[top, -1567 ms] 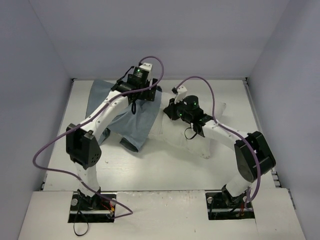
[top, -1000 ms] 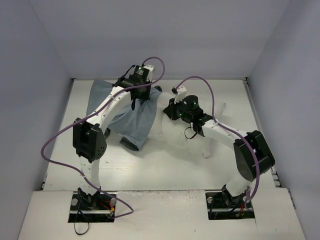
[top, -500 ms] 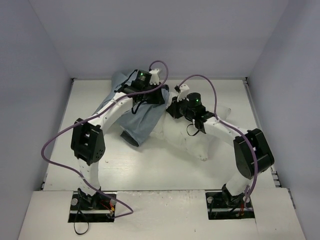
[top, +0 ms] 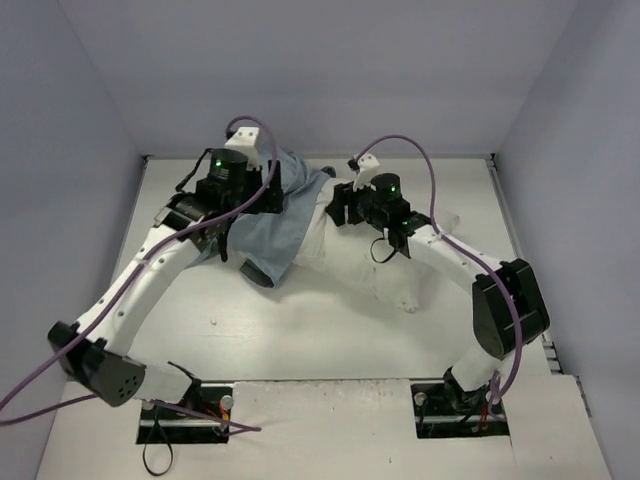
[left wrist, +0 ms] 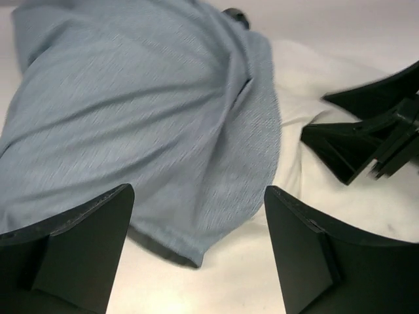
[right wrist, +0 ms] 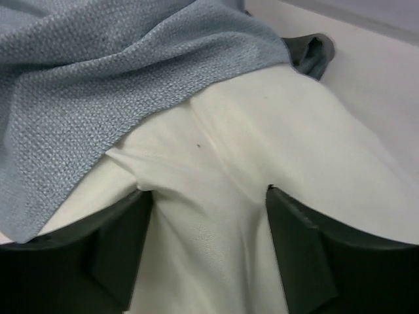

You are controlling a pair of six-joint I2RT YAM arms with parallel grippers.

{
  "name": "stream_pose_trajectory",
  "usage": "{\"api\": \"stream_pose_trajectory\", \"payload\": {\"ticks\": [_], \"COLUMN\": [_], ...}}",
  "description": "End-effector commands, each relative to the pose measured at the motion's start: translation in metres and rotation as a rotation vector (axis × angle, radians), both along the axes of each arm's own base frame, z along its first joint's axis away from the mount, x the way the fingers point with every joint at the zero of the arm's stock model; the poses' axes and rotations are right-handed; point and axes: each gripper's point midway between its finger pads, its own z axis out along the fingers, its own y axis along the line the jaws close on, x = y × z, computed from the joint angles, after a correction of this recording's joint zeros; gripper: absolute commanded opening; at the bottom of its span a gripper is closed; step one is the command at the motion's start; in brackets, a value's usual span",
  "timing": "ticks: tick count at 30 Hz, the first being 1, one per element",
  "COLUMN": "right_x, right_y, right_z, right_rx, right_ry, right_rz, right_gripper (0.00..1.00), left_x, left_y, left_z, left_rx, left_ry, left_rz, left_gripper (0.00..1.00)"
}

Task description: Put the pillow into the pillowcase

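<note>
Both my jaw pairs are open: left gripper hovers over pillowcase, right gripper straddles pillow to shove it inside.

The top external camera looks down over the whole table from its near side. Both wrist cameras look closely at where the pillowcase overlaps the pillow.

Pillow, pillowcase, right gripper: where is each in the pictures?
pillow (right wrist: 262, 150): right wrist view, creased white middle.
pillowcase (left wrist: 131, 104): left wrist view, pale blue-grey side.
right gripper (right wrist: 209, 195): right wrist view, midway between its fingertips.
</note>
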Motion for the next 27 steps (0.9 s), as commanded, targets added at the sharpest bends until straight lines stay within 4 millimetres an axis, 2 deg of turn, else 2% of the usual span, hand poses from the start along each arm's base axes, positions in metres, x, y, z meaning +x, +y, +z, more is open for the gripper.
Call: {"api": "stream_pose_trajectory", "payload": {"ticks": [1,2,3,4,5,8,10,13,14,17,21,24,27], "right_x": [0.004,0.001,-0.007,-0.013,-0.02,-0.038,-0.044,-0.057,-0.064,-0.075,-0.081,-0.079,-0.079], "right_y": [-0.005,-0.005,-0.002,-0.001,0.0,0.01,0.012,0.014,0.011,0.001,-0.012,-0.019,-0.017], "right_z": [0.081,0.088,0.101,0.103,0.114,0.12,0.113,0.093,0.083,0.063,0.049,0.043,0.041], "right_rx": [-0.039,-0.059,-0.076,-0.093,-0.096,-0.113,-0.11,-0.1,-0.107,-0.124,-0.126,-0.132,-0.112], "right_ry": [-0.225,-0.247,-0.288,-0.293,-0.323,-0.348,-0.329,-0.273,-0.253,-0.216,-0.178,-0.162,-0.142], "right_rz": [-0.036,-0.026,-0.002,0.014,0.026,0.079,0.097,0.119,0.122,0.09,0.031,-0.008,-0.02], "right_gripper": [0.72,0.8,0.85,0.94,0.96,0.99,0.98,0.98,0.98,0.99,1.0,1.0,1.0], "left_x": [-0.02,-0.025,-0.032,-0.036,-0.041,-0.049,-0.05,-0.046,-0.044,-0.055,-0.071,-0.078,-0.084], "left_y": [0.048,0.056,0.059,0.07,0.068,0.067,0.061,0.047,0.038,0.017,-0.005,-0.01,-0.001], "left_z": [-0.021,-0.028,-0.045,-0.047,-0.053,-0.082,-0.105,-0.119,-0.117,-0.109,-0.116,-0.139,-0.169], "left_rx": [0.034,0.02,-0.01,-0.037,-0.064,-0.107,-0.125,-0.165,-0.193,-0.202,-0.137,-0.072,-0.07], "left_ry": [0.043,0.065,0.12,0.136,0.161,0.241,0.303,0.326,0.314,0.281,0.256,0.288,0.366], "left_rz": [0.165,0.196,0.213,0.247,0.245,0.288,0.301,0.258,0.221,0.11,0.002,0.007,0.116], "left_gripper": [0.77,0.77,0.77,0.77,0.77,0.77,0.77,0.77,0.77,0.77,0.77,0.77,0.77]}}
